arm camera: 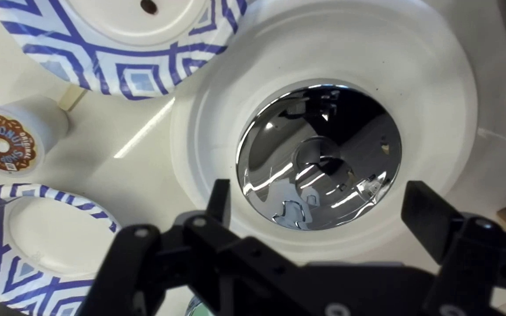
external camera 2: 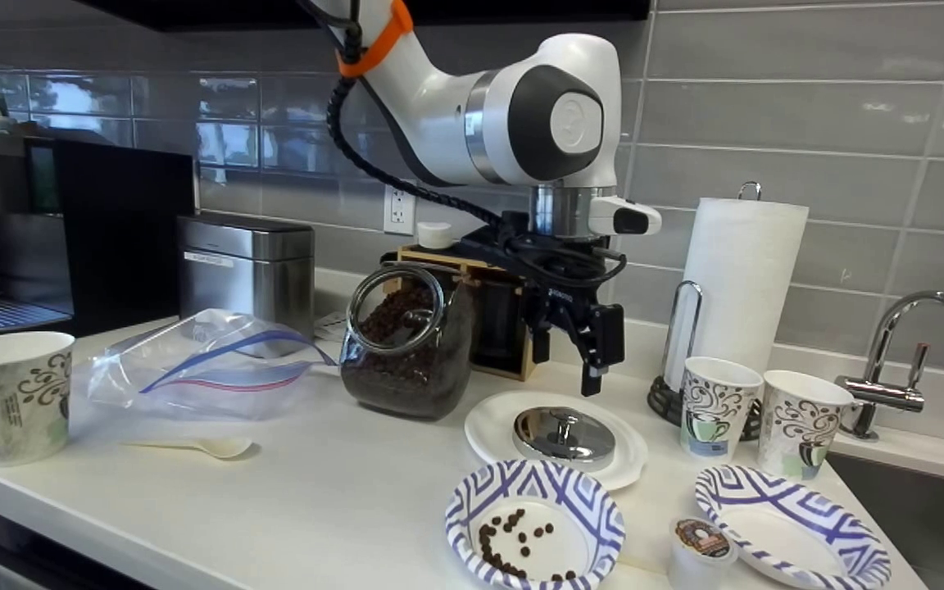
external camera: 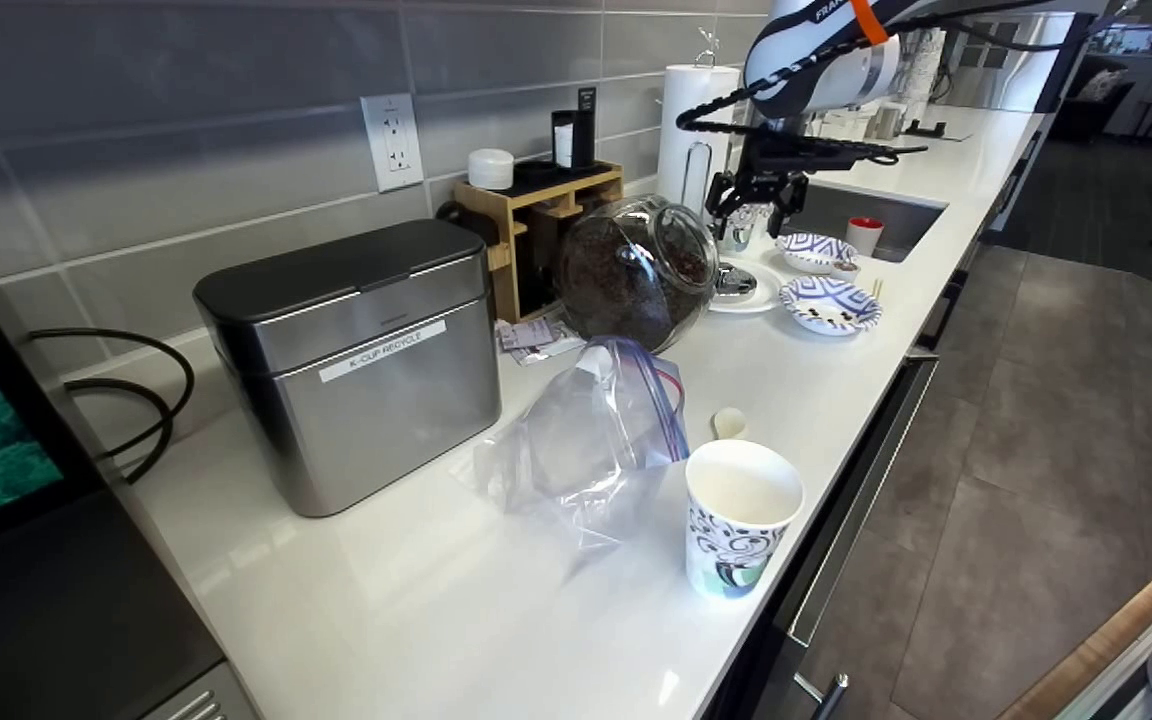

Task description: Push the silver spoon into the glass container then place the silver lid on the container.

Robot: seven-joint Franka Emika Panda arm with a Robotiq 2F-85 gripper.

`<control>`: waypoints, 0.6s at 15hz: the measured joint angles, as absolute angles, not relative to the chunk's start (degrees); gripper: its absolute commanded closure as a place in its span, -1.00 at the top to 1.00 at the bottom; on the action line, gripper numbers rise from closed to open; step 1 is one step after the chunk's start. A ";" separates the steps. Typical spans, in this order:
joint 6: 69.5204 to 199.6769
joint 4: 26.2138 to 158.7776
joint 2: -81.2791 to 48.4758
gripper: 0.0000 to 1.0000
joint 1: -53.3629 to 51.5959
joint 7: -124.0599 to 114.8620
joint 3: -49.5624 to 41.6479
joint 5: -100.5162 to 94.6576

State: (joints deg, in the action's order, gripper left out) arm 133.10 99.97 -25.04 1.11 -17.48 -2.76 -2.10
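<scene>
A grey tiled wall [external camera 2: 800, 115] backs the glossy white counter [external camera: 366, 620] above a brownish tiled floor [external camera: 1056, 430].

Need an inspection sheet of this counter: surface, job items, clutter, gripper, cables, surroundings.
Surface: white countertop, glossy, with reflections.
Glass jar: uncovered, coffee beans inside.
Silver spoon: not clearly made out; a greyish shape in the jar's mouth may be it.
Silver lid: off the jar, knob up on a white plate.
Clutter: zip-top plastic bag, cream spoon, patterned paper cups, Donut Shop pod, a patterned bowl with loose beans, a second patterned bowl.
Gripper: open, empty, above the lid.
Cables: black cable along the arm; more black cables loop near the K-CUP RECYCLE bin.
Surroundings: paper towel roll, sink, faucet.
</scene>
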 measured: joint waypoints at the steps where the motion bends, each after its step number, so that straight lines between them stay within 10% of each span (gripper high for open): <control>1: 133.10 99.40 -25.62 1.00 1.06 -17.05 -2.68 -1.79; 9: 133.10 92.66 -32.48 1.00 0.61 -15.38 -2.36 -1.68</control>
